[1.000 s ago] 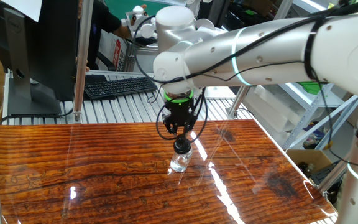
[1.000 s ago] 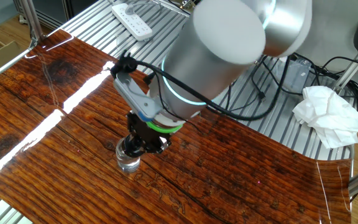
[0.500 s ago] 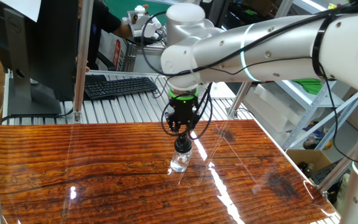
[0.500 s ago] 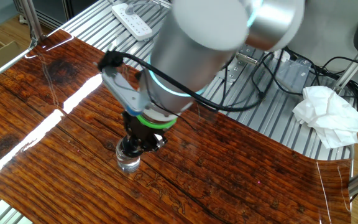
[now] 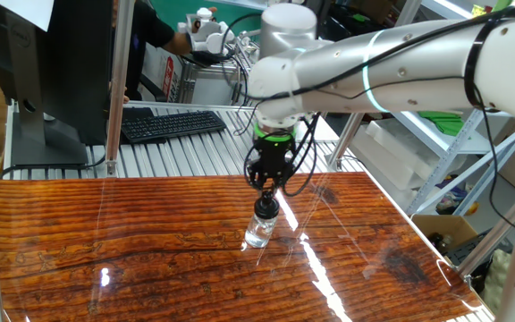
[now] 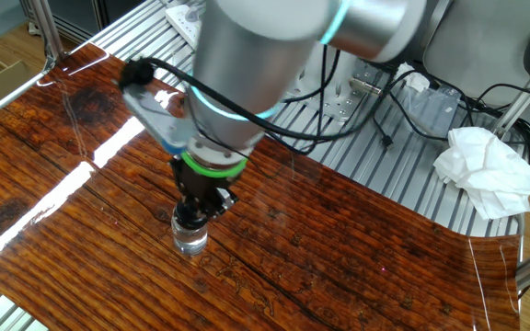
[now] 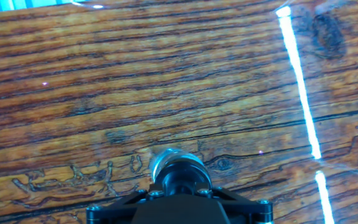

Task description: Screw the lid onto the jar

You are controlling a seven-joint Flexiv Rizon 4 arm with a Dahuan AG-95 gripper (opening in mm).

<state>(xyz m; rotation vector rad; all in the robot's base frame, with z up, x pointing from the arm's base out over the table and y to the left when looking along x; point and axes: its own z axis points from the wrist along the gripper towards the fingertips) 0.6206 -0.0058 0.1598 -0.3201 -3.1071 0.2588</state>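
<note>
The small clear jar stands upright near the middle of the glossy wooden table. The dark round lid sits on its mouth. My gripper points down over the jar and is shut on the lid. In the hand view the jar's bright rim rings the dark lid just ahead of the black gripper body; the fingertips themselves are hidden.
A keyboard, a monitor and a metal post stand behind the table's far edge. A power strip and crumpled white paper lie on the slatted metal bench beside the table.
The wrist has tilted sideways over the jar, swinging the hand camera and cables with it. The jar has stayed where it was and the grip is unchanged.
</note>
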